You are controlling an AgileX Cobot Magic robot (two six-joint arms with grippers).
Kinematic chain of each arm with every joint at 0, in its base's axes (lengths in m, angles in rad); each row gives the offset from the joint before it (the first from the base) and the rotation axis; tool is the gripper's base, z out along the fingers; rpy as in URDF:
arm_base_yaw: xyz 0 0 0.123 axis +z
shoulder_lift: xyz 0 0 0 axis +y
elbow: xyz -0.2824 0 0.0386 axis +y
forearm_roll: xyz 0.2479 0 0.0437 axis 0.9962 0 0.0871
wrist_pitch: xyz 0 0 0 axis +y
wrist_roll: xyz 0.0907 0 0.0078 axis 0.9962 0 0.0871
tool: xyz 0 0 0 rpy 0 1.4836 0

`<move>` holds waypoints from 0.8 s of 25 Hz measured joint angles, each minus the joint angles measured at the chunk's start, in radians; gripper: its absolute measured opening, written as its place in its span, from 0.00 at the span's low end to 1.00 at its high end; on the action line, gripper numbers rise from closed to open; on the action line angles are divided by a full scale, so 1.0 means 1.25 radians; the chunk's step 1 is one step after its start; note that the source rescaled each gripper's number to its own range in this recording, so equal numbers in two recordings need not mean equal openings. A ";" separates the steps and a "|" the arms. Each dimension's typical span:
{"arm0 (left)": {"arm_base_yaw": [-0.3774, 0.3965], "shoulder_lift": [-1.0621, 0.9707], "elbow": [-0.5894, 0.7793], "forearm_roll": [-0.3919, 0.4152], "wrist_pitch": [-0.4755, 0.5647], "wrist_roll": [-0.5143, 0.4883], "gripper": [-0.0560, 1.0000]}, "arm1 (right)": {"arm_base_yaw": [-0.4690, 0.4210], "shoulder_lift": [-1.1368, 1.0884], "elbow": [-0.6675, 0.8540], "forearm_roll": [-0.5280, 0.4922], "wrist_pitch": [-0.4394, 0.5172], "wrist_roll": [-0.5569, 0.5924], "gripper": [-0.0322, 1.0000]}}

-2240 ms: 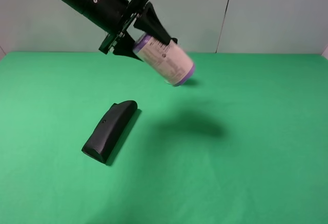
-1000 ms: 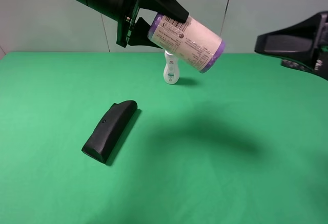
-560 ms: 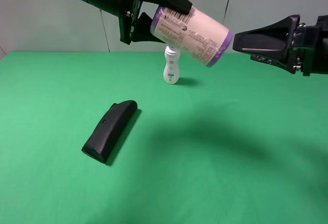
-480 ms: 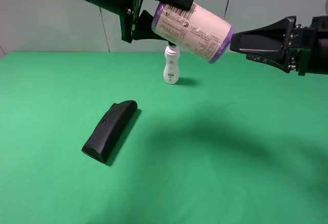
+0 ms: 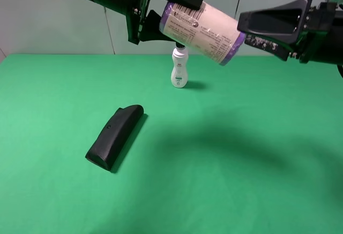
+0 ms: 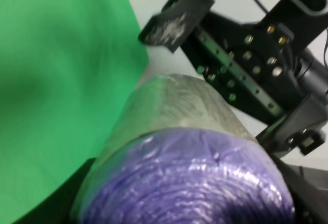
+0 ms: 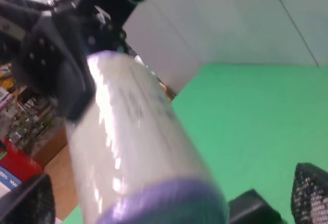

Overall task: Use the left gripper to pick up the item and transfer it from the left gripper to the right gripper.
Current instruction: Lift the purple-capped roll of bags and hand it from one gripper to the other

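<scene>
Item (image 5: 201,30): gripped by left gripper (image 5: 177,15), aloft. Right gripper (image 5: 244,30): spread wide at its purple end. Bottle (image 5: 180,72), far edge; case (image 5: 115,136), left-centre; exterior view only.

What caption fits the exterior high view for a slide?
Handover: left gripper holds the roll aloft, free end at the open right gripper; bottle and case below.

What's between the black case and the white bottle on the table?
Only bare green cloth lies between the case and the bottle, as the exterior high view shows. The roll hangs in the air, in the left gripper.
</scene>
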 joint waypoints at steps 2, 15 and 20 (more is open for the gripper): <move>-0.011 0.000 0.000 0.000 0.000 0.009 0.05 | 0.025 0.013 -0.023 0.004 0.001 0.000 1.00; -0.020 0.000 0.000 -0.001 0.000 0.020 0.05 | 0.179 0.034 -0.063 -0.092 -0.112 0.006 1.00; -0.020 0.000 0.000 -0.002 0.000 0.020 0.05 | 0.181 0.034 -0.063 -0.098 -0.118 0.007 0.95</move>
